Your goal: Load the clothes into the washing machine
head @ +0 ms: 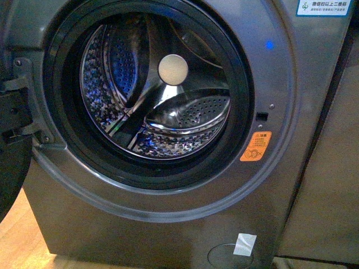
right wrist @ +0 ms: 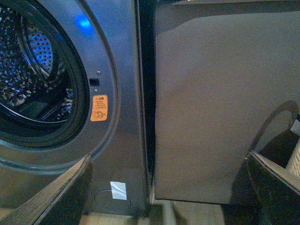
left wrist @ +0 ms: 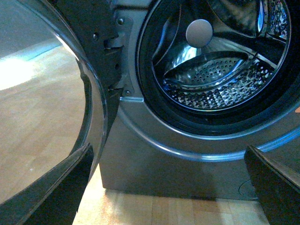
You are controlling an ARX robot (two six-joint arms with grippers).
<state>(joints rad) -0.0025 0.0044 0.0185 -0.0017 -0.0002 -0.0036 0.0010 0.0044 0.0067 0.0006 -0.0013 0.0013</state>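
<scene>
The dark grey washing machine (head: 291, 140) fills the front view, its round mouth open. Inside, the perforated steel drum (head: 190, 117) is shiny and holds no cloth that I can see. The black rubber seal (head: 67, 112) rings the mouth. An orange warning sticker (head: 255, 146) and a blue light (head: 269, 45) sit right of the mouth. The clothes are out of view in every frame. My left gripper (left wrist: 168, 187) is open and empty, low before the machine (left wrist: 159, 159). My right gripper (right wrist: 168, 187) is open and empty, facing the machine's right edge (right wrist: 126, 117). Neither gripper shows in the front view.
The machine's door (left wrist: 89, 117) stands swung open at the left, its hinge (head: 17, 106) on the left rim. A plain grey-brown cabinet panel (right wrist: 215, 103) stands right of the machine across a narrow dark gap. Light wooden floor (left wrist: 150, 211) lies below. A white object (right wrist: 294, 159) shows at the right edge.
</scene>
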